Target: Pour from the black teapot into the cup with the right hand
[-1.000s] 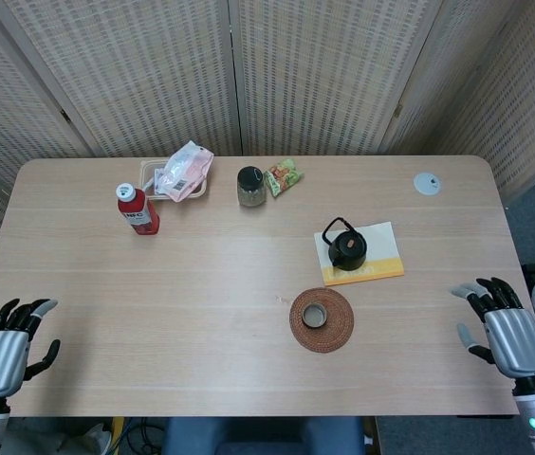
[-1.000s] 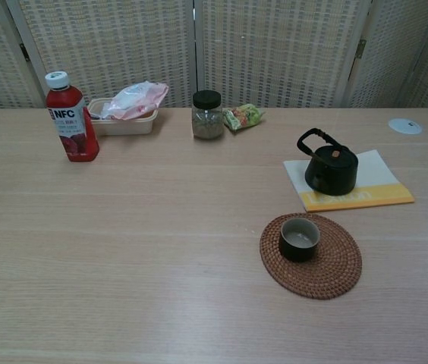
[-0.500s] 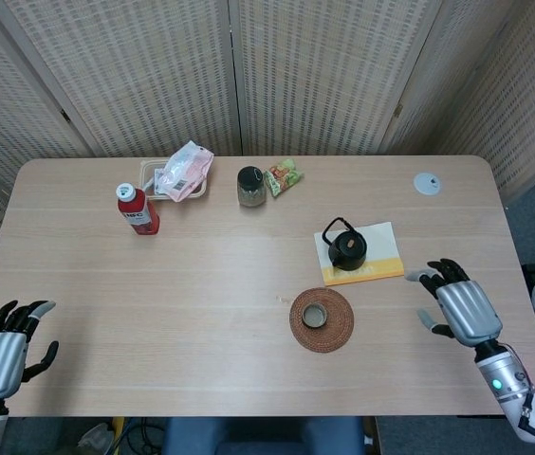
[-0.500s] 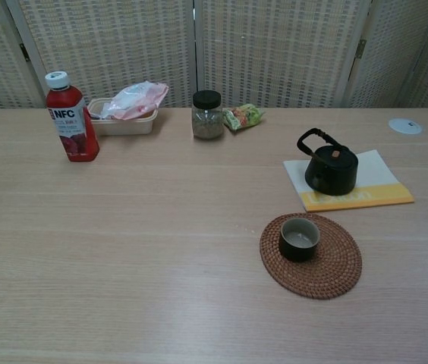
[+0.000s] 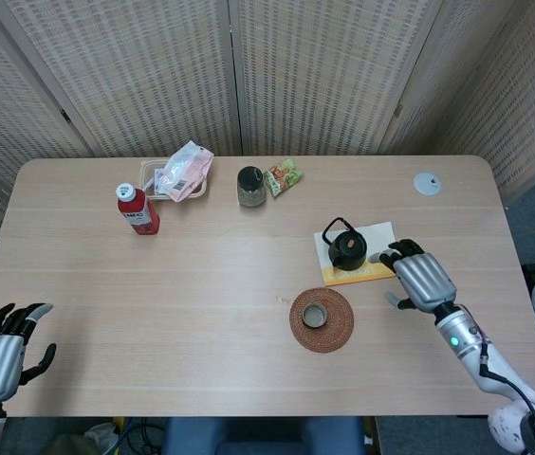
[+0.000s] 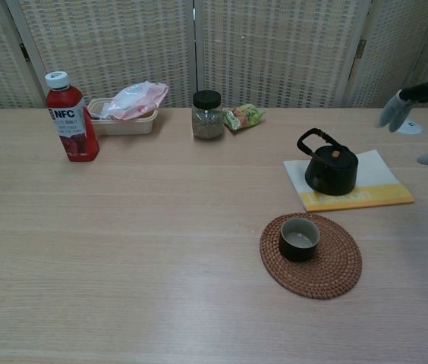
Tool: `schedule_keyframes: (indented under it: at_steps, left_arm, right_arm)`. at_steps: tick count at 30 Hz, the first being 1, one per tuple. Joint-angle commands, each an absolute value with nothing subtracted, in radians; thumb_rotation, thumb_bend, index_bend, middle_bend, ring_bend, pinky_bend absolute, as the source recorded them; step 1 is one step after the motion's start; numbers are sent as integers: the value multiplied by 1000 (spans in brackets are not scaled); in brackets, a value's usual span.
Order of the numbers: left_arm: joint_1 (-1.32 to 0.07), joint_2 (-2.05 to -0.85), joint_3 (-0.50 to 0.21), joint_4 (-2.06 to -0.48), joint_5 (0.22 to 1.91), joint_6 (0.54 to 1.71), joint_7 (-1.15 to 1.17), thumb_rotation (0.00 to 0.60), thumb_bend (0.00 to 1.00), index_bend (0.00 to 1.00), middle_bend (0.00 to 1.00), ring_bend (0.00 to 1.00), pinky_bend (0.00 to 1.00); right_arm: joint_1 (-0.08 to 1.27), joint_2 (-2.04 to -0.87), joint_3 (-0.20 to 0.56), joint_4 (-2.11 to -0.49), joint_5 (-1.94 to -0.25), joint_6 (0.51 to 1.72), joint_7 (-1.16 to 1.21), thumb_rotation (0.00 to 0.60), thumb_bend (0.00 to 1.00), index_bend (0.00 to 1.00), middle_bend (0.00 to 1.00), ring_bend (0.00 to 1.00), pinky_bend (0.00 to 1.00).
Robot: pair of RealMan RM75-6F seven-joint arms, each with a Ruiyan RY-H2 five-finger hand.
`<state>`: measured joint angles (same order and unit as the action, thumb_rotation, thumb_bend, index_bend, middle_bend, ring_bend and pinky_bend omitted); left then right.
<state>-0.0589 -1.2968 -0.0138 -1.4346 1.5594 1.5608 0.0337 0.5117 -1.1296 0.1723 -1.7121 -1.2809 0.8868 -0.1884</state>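
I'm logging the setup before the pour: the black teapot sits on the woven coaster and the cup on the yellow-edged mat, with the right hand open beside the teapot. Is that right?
Not quite: they are swapped. The black teapot sits on the yellow-edged mat and the cup on the woven coaster, as the chest view shows. The right hand is open beside the teapot.

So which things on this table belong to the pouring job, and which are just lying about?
Part of the job:
black teapot on the yellow and white mat
cup on the woven coaster
right hand, open, beside the teapot

Lying about:
red juice bottle
lidded jar
snack packet
tray with pink bag
white disc
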Motion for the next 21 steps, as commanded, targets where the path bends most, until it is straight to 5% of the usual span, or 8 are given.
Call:
schedule_keyframes:
  at_steps: [1,9,21]
  left_arm:
    - [-57,-1298,-14,-1434,1559,1562,33,600,367,190,202,212,90]
    - [-51,-1300,-13,-1429,1555,1566,31,600,367,190,200,212,90]
    - [-43,-1299,-11,-1430,1552,1568,38,600,367,193,199,212,90]
  right_arm:
    - [585,-1163,198,-1684,-1198,817,-252,600,258,245,255,126,116]
    - [711,-1231,202,-1611,-1025,723,-361,600,261,176,163,65,68]
    - [885,-1360,181,-1457,-798,664,-474,600,267,176,196,59,68]
